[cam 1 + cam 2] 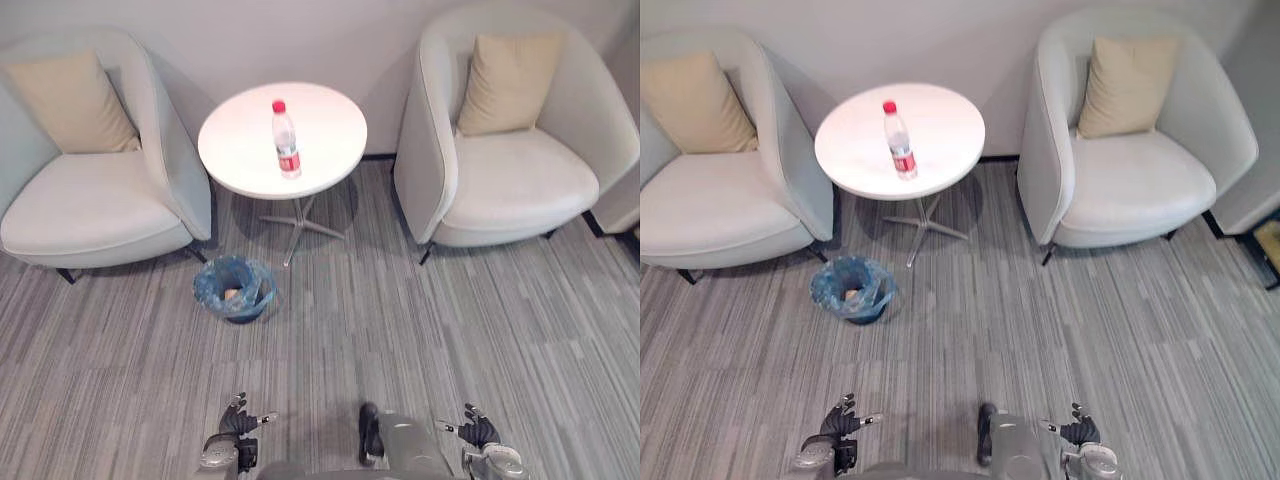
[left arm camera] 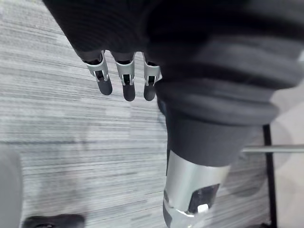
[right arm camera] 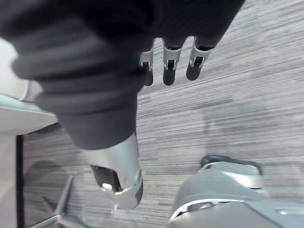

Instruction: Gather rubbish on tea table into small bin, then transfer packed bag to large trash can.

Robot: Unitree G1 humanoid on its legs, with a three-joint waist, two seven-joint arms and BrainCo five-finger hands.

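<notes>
White round tea table (image 1: 235,150) stands between the pale left armchair (image 1: 90,205) and the pale right armchair (image 1: 520,180). 1 clear bottle (image 1: 286,140) with a red cap stands upright on the table top. The small bin (image 1: 252,300), lined with a blue bag, sits on grey striped carpet (image 1: 400,320) near the table's base, with something tan inside. The left hand (image 1: 236,420) and right hand (image 1: 478,428) hang low, fingers straight and loose, holding nothing.

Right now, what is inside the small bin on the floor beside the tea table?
The small bin holds a blue bag with one small pale scrap in it. The bag's folds hide the rest of the bottom.
</notes>
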